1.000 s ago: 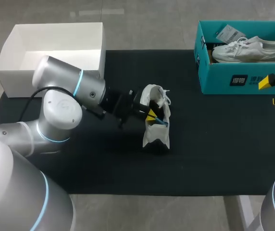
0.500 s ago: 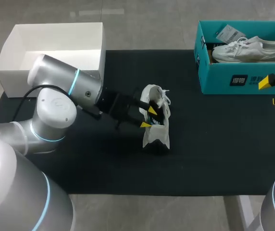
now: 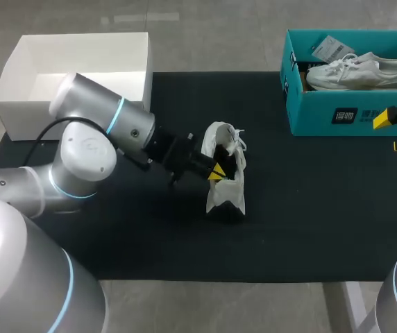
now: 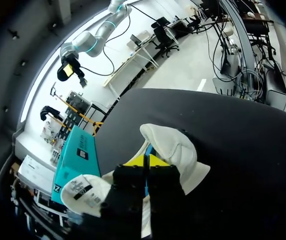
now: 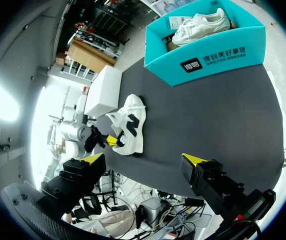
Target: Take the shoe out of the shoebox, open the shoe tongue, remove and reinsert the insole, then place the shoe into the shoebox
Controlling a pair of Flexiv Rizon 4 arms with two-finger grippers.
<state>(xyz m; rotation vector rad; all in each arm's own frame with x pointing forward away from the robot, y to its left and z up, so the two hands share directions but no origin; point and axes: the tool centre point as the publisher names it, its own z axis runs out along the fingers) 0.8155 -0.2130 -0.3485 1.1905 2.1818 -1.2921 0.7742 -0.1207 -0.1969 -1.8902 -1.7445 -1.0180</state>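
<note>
The left arm comes in from eight o'clock and ends at the white shoe, which stands on the black mat near its middle, outside both boxes. The shoe's laces are at the end toward twelve o'clock. The left gripper meets the shoe from its nine o'clock side, with its yellow tips at the shoe's opening.

In the left wrist view, the left gripper has its jaws narrow, almost together. A thin blue strip runs between the two fingers and both press on it. The pale body of the shoe lies just ahead of the tips.

At about three o'clock from the shoe and well apart from it, the right gripper hangs over the mat's edge. The right wrist view shows the right gripper with jaws wide and nothing between them. Ahead of it are the shoe and the left gripper against it.

Farther off, at two o'clock, a teal shoebox sits on the mat's far corner with a second white shoe lying inside. At ten o'clock a white box stands open at the far left.
</note>
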